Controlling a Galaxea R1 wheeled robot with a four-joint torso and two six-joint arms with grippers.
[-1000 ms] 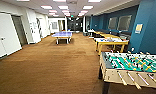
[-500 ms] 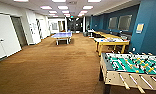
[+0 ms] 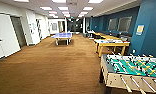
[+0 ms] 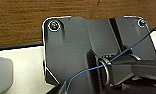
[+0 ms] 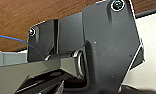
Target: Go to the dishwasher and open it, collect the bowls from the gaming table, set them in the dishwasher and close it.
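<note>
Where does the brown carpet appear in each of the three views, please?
Head view: the carpet covers the floor from the football table back to the blue table-tennis table.
Left wrist view: carpet lies behind the robot's dark plate.
Right wrist view: carpet lies behind the dark plate.
Shared landmark: the carpet's streaked brown surface.

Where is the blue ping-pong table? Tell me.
In the head view, the ping-pong table stands far down the room, left of centre, on the brown carpet.
</note>
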